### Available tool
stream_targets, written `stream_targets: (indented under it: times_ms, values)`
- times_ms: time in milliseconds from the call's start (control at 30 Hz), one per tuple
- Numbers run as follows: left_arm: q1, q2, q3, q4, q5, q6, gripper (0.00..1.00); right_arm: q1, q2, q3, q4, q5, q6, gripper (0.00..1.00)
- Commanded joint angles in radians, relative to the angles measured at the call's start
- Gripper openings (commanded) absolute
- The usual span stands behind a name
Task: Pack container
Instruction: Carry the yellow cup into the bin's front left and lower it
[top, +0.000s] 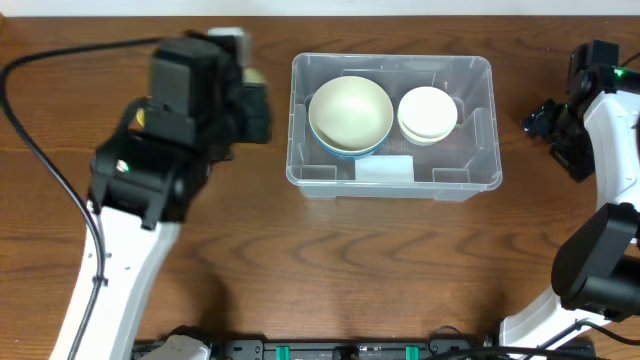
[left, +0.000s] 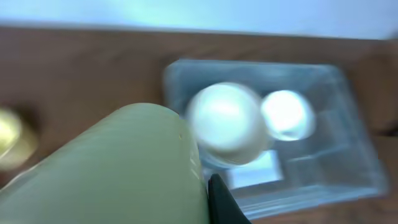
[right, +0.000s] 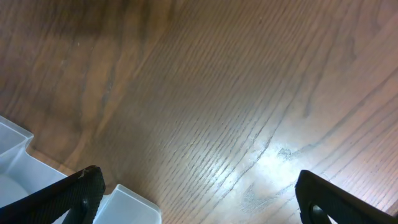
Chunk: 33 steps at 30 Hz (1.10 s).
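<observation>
- Sitting at upper centre of the overhead view, the container (top: 470, 150) holds a big cream bowl (top: 350, 112) and a small white bowl (top: 428, 112) side by side.
- Left hand (top: 252, 105), upper left of that view, is clenched on a blurred pale green thing (left: 124, 168).
- Right hand (right: 199, 202) is released, its fingers spread over bare desk (right: 217, 93) beside a container corner.

The left arm (top: 120, 250) reaches forward with its bulky black wrist turned to the right. The left gripper (top: 250, 100) is clamped, one dark fingertip (left: 222, 200) pressed against a pale green rounded piece (left: 124, 168) held at the jaws. The right arm (top: 612, 150) is folded back on itself, and the right gripper (right: 199, 199) is spread wide, with both black fingers aimed downward.
</observation>
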<state>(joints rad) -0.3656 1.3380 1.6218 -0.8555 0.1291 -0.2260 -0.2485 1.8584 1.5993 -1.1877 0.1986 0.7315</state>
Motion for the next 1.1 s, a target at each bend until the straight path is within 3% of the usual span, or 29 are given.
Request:
stream_targets:
  times_ms: [0,233,1067]
  values:
    - [-0.112,0.052,-0.003,0.023,-0.070,0.032,0.06,-0.006,-0.012,-0.003,-0.001,0.010,0.016,0.99]
    - [-0.239,0.232,-0.003,0.047,-0.141,0.099,0.06,-0.006,-0.012,-0.003,-0.001,0.010,0.016,0.99]
    - [-0.241,0.554,-0.004,-0.061,-0.065,0.114,0.06,-0.006,-0.012,-0.003,-0.001,0.010,0.016,0.99]
